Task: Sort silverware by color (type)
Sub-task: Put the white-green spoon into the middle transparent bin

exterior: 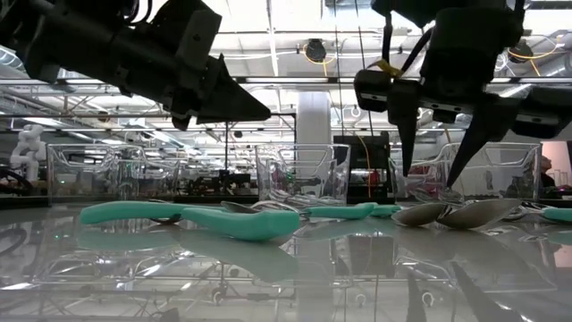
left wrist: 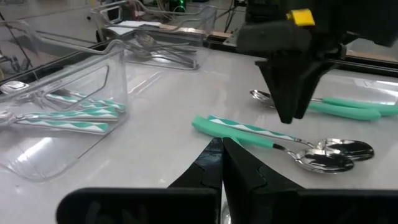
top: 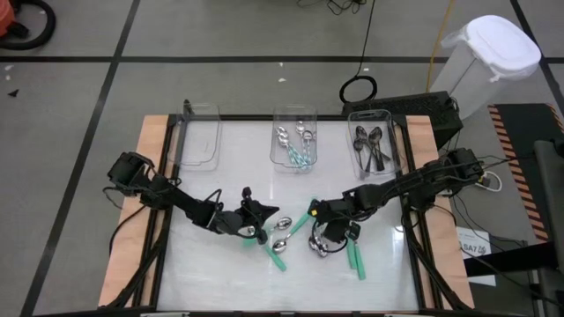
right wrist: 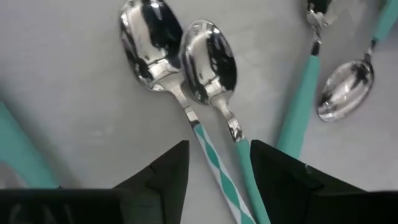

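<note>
The right gripper [right wrist: 217, 165], fingers spread and empty, straddles the handles of two teal-handled, silver-bowled spoons [right wrist: 208, 62] lying on the white tabletop [top: 229, 264], seemingly to pick one up, while the closed, empty left gripper [top: 264, 211] hovers nearby.

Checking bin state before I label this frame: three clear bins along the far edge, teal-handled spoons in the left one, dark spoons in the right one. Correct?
Not quite. The teal-handled spoons are in the middle bin, not the left one; the left bin looks empty. The dark spoons are in the right bin, as you said. The high view shows it.
</note>
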